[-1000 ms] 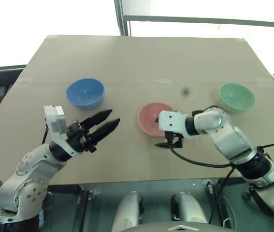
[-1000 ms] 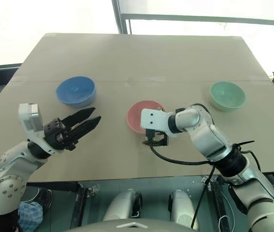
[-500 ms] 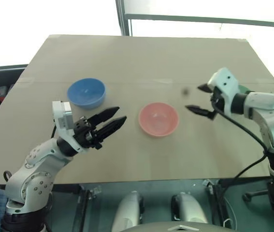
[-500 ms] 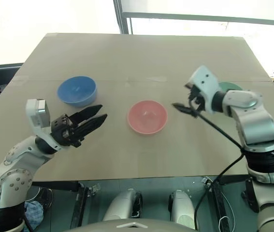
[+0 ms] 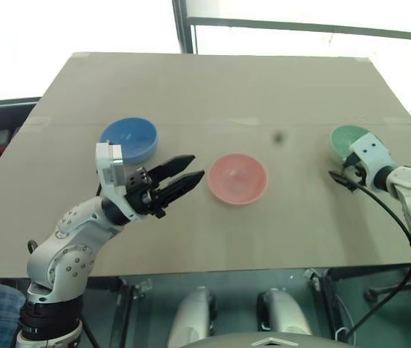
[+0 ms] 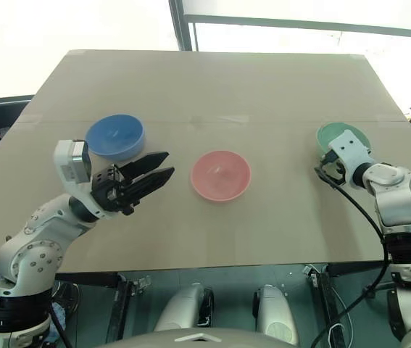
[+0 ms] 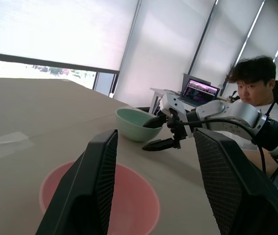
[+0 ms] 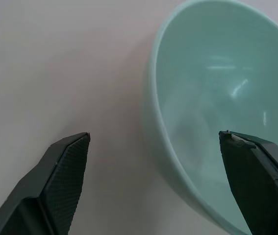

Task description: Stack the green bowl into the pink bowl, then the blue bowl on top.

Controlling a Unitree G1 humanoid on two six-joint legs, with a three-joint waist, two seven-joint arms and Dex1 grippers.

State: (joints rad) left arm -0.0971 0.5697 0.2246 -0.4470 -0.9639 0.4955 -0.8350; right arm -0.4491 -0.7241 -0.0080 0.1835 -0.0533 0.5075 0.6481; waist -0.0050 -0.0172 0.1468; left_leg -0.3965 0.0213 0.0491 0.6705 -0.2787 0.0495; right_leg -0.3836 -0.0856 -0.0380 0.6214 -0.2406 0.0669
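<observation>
On the tan counter [image 5: 212, 94] the three bowls sit apart from one another, none stacked yet. The pink bowl [image 5: 237, 178] rests near the middle of the counter, upright and empty. The blue bowl [image 5: 128, 139] lies at about ten o'clock from it, and the green bowl [image 5: 348, 138] stands well off at about two o'clock, near the counter's right side. The left claw [image 5: 188, 168] hovers with its fingers apart and nothing between them, pointing toward two o'clock; its tips are just short of the pink bowl's rim at nine o'clock and below the blue bowl. In the left wrist view the pink bowl [image 7: 99, 200] shows between the two spread fingers. The right claw [image 6: 324, 168] is at the green bowl's near edge, about seven o'clock of it, fingers wide apart; in the right wrist view one finger [image 8: 256, 183] hangs over the bowl's hollow and the other over bare counter outside the rim, so the wall of the green bowl [image 8: 212, 98] lies between them, not yet clamped. A person [image 7: 256, 93] sits behind the counter.
</observation>
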